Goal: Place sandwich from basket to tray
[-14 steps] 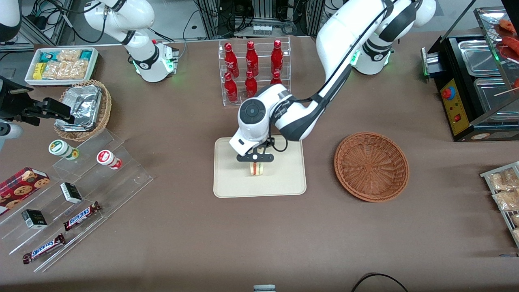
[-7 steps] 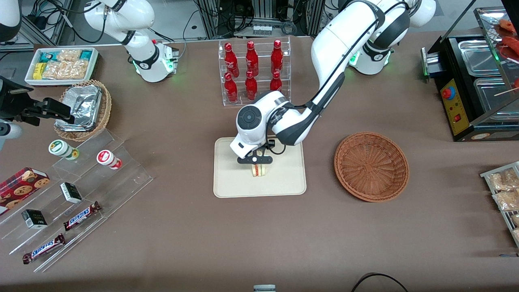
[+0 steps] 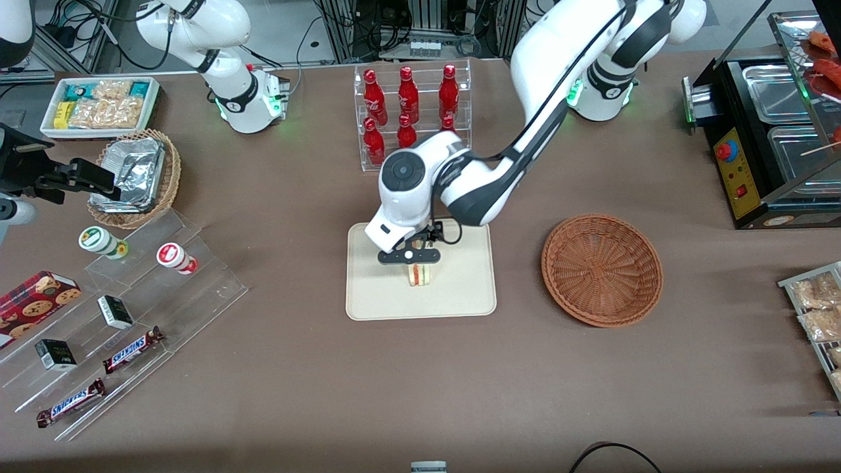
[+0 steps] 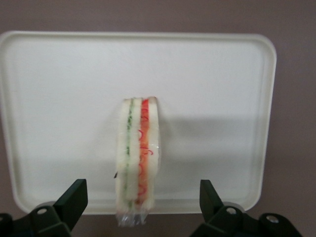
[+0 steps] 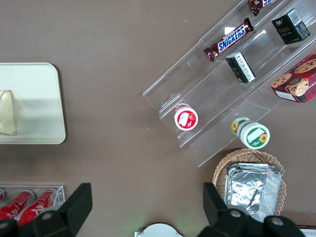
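Note:
The sandwich point(image 3: 420, 274) stands on its edge near the middle of the cream tray point(image 3: 374, 302), its pink and green layers facing the front camera. In the left wrist view the sandwich point(image 4: 138, 157) rests on the tray point(image 4: 59, 89), apart from both fingers point(image 4: 74, 200). My gripper point(image 3: 412, 256) hangs just above the sandwich, open and holding nothing; it also shows in the left wrist view point(image 4: 140, 207). The reddish-brown basket point(image 3: 602, 269) sits empty beside the tray, toward the working arm's end. The sandwich point(image 5: 7, 112) and tray point(image 5: 39, 98) also show in the right wrist view.
A clear rack of red bottles point(image 3: 410, 112) stands farther from the front camera than the tray. A foil-lined wicker basket point(image 3: 136, 176), a white snack box point(image 3: 98, 105) and acrylic steps with snacks point(image 3: 118, 315) lie toward the parked arm's end. A black food warmer point(image 3: 775, 138) stands toward the working arm's end.
The gripper has let go of the sandwich and risen a little above it. The sandwich stays standing on the tray.

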{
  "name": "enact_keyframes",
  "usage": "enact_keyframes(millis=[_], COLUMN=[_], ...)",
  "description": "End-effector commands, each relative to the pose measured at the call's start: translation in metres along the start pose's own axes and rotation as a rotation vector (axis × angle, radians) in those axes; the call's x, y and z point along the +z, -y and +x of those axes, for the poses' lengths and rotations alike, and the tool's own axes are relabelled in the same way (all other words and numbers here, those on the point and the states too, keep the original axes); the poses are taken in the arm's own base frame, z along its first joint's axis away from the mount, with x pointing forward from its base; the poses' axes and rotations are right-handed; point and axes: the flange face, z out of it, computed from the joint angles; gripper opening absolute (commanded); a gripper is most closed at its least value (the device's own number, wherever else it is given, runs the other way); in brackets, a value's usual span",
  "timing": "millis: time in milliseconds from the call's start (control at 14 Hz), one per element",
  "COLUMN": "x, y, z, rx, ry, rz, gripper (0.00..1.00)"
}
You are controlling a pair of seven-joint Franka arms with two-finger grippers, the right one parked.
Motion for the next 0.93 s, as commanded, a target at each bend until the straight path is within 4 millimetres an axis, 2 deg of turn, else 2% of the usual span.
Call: enact_keyframes(millis=[0,143,214,357,500,643,714,857], x=[-0.084,-0.132,-0.146,-0.168,-0.184,-0.207,-0.221,-0.248], y=[0.045,0.084,0.108,0.152,0.189,0.236,0.249,0.290], z=[0.017,0.030,0.039,0.055,0.060,0.070,0.068,0.069], rx=[-0.151,-0.192,-0.227,-0.286,-0.256,-0.241,-0.221,-0.167], ry=[-0.045,-0.050,-0.050,-0.066,-0.071,-0.062,-0.047,-0.013], rz=[0.027,0.068,0.087,0.097,0.111,0.110,0.098,0.096], gripper=[1.00,1.00,1.00,1.00,1.00,1.00,1.00,1.00])
